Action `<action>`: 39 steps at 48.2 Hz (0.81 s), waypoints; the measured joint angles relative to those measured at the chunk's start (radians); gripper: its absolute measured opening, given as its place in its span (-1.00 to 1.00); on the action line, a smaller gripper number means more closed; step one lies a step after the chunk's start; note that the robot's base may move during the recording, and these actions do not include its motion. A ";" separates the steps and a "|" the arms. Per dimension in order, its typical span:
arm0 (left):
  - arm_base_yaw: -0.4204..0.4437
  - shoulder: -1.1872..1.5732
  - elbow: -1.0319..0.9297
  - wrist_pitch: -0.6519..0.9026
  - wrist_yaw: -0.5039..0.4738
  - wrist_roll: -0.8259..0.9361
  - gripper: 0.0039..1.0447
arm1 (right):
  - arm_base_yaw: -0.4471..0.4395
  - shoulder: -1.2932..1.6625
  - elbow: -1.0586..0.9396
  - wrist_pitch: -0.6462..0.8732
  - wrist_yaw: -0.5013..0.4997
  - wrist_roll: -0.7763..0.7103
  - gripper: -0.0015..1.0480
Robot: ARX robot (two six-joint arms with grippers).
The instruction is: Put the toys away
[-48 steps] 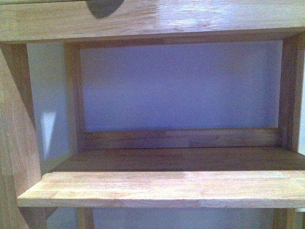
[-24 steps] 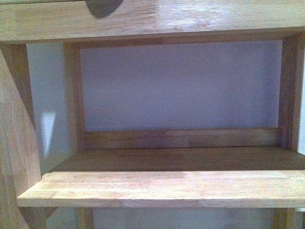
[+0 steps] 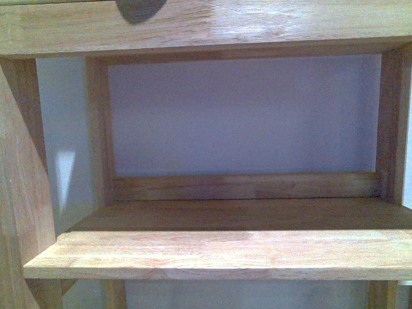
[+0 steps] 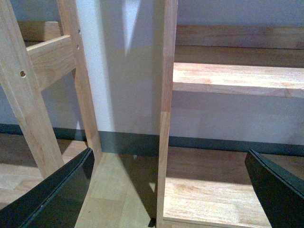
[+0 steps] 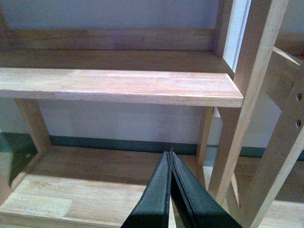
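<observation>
You see a light honey-brown wooden shelf with visible grain and paler jointed strips along its front board. Behind it the wall reads pale lavender-grey. Ahead of your left gripper, whose fingers are matte black, a dark grey-green baseboard runs under the white wall, and the upright post is warm tan. Your right gripper is black too, above a yellowish lower board.

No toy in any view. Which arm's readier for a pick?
Left, tentatively. The left pincer is open, jaws spread wide and empty, facing the wooden shelf. The right pincer is shut, holding nothing, and would need opening first. Reach cannot be compared with no toy visible.
</observation>
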 joint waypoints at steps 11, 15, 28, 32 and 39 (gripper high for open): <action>0.000 0.000 0.000 0.000 0.000 0.000 0.89 | 0.000 -0.041 -0.042 0.004 0.000 0.000 -0.93; 0.000 0.000 0.000 0.000 0.000 0.000 0.89 | 0.000 -0.045 -0.042 0.005 0.000 0.000 -0.93; 0.000 0.000 0.000 0.000 0.000 0.000 0.89 | 0.000 -0.046 -0.042 0.005 0.000 -0.002 -0.69; 0.000 0.000 0.000 0.000 0.000 0.000 0.89 | 0.000 -0.046 -0.042 0.005 0.000 -0.002 -0.39; 0.000 0.000 0.000 0.000 0.000 0.000 0.89 | 0.000 -0.046 -0.042 0.005 0.000 -0.002 0.17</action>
